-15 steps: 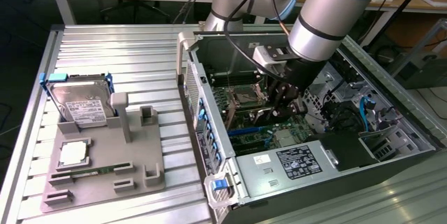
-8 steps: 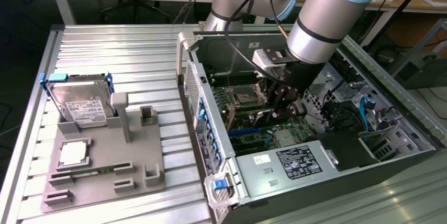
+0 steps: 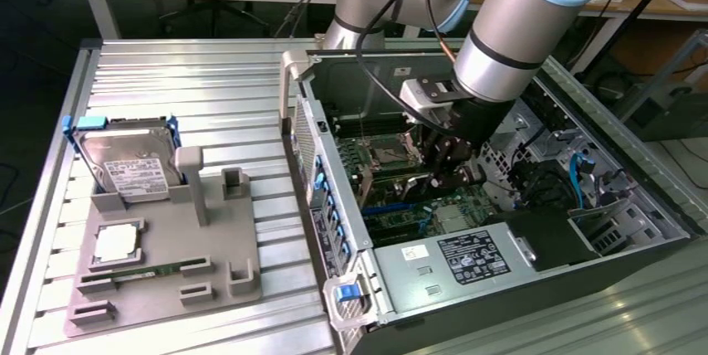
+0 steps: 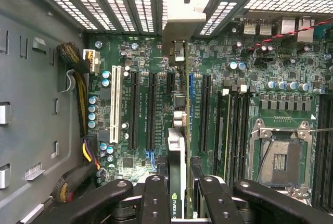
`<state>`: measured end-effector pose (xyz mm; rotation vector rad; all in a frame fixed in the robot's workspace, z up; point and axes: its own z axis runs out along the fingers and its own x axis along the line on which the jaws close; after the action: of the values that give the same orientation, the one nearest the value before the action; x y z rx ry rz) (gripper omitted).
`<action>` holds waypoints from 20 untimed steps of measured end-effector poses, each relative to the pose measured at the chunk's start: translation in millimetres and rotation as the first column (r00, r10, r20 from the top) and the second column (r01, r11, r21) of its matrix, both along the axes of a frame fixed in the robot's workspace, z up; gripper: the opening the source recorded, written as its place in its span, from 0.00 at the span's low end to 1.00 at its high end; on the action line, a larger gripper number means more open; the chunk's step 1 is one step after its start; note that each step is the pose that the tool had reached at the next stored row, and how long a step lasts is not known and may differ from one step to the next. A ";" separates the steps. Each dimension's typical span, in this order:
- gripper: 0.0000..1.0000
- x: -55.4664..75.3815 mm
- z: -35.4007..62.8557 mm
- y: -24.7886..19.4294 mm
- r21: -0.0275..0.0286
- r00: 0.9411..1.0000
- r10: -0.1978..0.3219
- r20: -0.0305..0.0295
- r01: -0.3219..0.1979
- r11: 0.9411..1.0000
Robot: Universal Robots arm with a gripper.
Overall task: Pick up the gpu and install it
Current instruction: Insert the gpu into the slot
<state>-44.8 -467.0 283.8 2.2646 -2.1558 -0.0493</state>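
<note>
Gripper fingers (image 4: 156,198) in the wrist view were closed on the gpu (image 4: 177,182), held edge-on above the motherboard (image 4: 140,104) slots. From the exterior view, the gripper (image 3: 452,174) reached down inside the open computer case (image 3: 619,230); a hard drive (image 3: 128,164) sat on the grey fixture (image 3: 166,272).

Even overhead light outside, dim case interior, glare at the rear grilles.

In the exterior view the ribbed silver aluminium table (image 3: 166,81) is lit evenly and brightly, with only soft shadows cast beside the grey plastic parts tray (image 3: 166,280). The interior of the open black computer case (image 3: 619,230) is left darker under the arm. In the wrist view the perforated metal rear grilles (image 4: 119,10) are blown out by backlight, the green motherboard (image 4: 250,67) is moderately lit, and the near black gripper fingers (image 4: 156,198) are rendered soft.
</note>
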 end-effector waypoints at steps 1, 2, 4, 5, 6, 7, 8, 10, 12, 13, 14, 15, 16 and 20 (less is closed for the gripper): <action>0.27 0.0 0.0 0.0 0.000 1.000 0.000 0.000 0.000 1.000; 0.27 0.0 0.0 0.0 0.000 1.000 0.000 0.000 0.000 1.000; 0.27 0.0 0.0 0.0 0.000 1.000 0.000 0.000 0.000 1.000; 0.27 0.0 -0.1 0.0 0.000 1.000 -0.001 0.000 0.001 1.000; 0.27 0.0 -0.3 0.1 0.000 1.000 -0.002 0.000 0.002 1.000; 0.27 -0.1 -0.3 0.1 0.000 1.000 -0.005 0.000 0.005 1.000; 0.27 -0.2 -0.4 0.1 0.000 1.000 -0.007 0.000 0.007 1.000; 0.27 -1.1 -0.7 0.9 0.000 1.000 -0.013 0.000 0.013 1.000; 0.27 -3.0 -1.3 1.9 0.000 1.000 -0.020 0.000 0.020 1.000; 0.27 -4.4 -1.7 2.4 0.000 1.000 -0.023 0.000 0.023 1.000; 0.27 -5.7 -2.0 2.8 0.000 1.000 -0.025 0.000 0.025 1.000; 0.27 -7.1 -2.4 3.3 0.000 1.000 -0.027 0.000 0.027 1.000; 0.27 -8.1 -2.6 3.8 0.000 1.000 -0.029 0.000 0.029 1.000; 0.27 -10.6 -3.5 6.3 0.000 0.999 -0.035 0.000 0.035 0.999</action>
<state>-55.4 -460.7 280.3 2.2274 -2.1949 -0.0496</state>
